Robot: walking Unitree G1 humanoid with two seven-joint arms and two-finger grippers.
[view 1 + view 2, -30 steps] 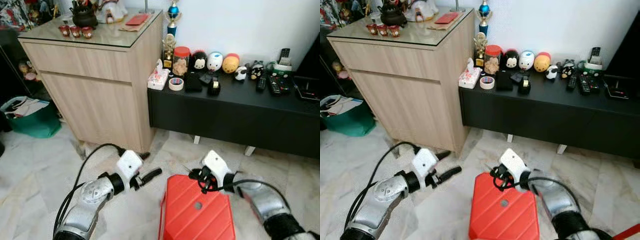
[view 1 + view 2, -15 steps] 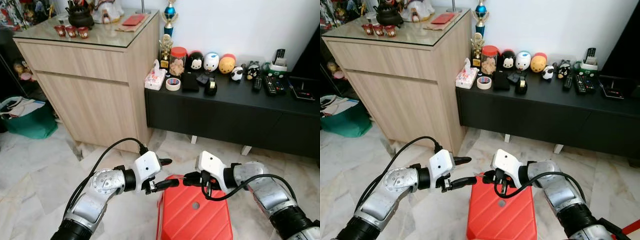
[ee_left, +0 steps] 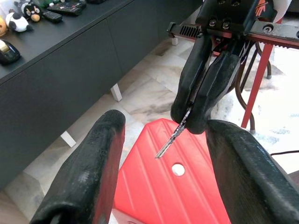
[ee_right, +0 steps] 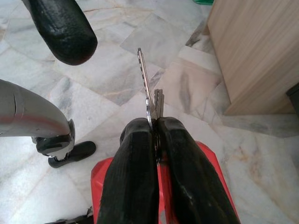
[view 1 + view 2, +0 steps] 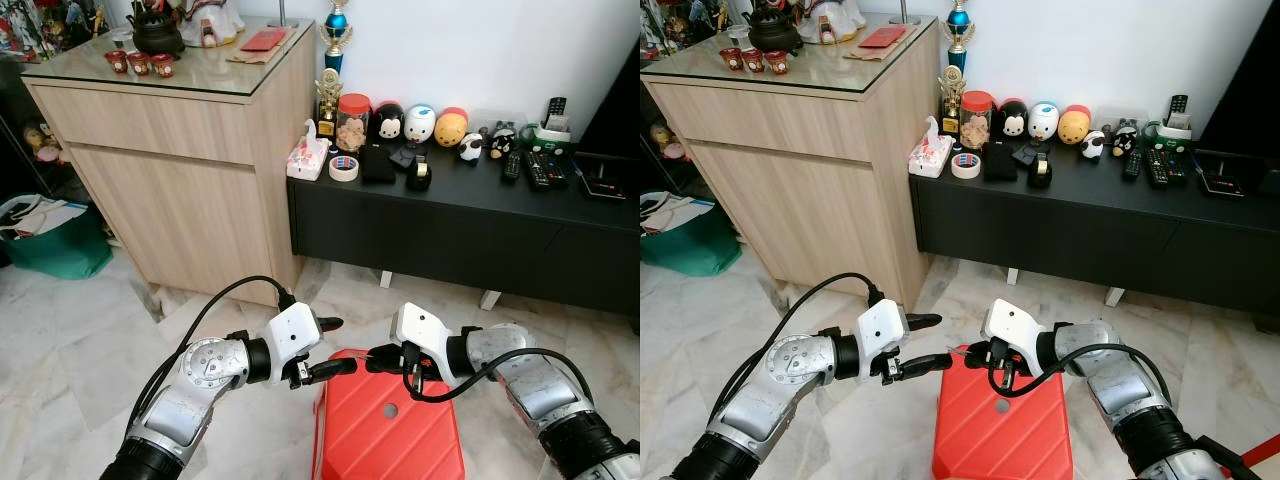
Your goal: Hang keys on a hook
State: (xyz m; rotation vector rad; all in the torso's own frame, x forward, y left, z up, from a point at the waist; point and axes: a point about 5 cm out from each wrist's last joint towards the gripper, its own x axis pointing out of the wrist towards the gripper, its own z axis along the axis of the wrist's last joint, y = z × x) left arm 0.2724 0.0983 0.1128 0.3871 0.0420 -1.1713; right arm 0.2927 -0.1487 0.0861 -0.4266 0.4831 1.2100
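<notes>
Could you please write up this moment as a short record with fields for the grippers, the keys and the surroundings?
right gripper: shut on the keys, above the red stool
keys: pinched between the right gripper's fingers, blades sticking out toward the left gripper
left gripper: open, facing the right gripper, keys in front of its gap
surroundings: marble floor, wooden cabinet, black low cabinet with small toys and remotes
hook: none to be made out

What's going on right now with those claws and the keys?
Right pincer shut on the keys, above the red stool. Left pincer open, facing them. No hook in sight; just the keys between the two.
</notes>
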